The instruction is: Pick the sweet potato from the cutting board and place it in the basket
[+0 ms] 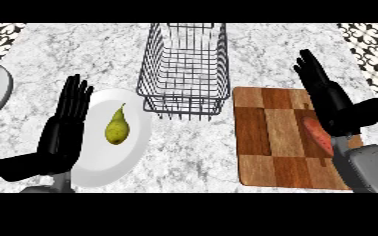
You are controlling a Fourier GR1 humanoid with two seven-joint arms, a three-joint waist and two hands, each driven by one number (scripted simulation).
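An orange-red sweet potato (316, 134) lies on the right part of the wooden cutting board (273, 140), partly hidden by my right forearm. My right hand (325, 92) hovers over the board's far right edge, just beyond the sweet potato, with fingers straight and open, holding nothing. The wire basket (184, 70) stands on the counter to the left of the board, with nothing in it. My left hand (65, 125) rests open at the left, fingers pointing away, beside a white plate.
A white plate (136, 145) holding a yellow-green pear (117, 126) lies left of the basket, next to my left hand. Part of another white dish (4, 84) shows at the far left edge. The counter is marble.
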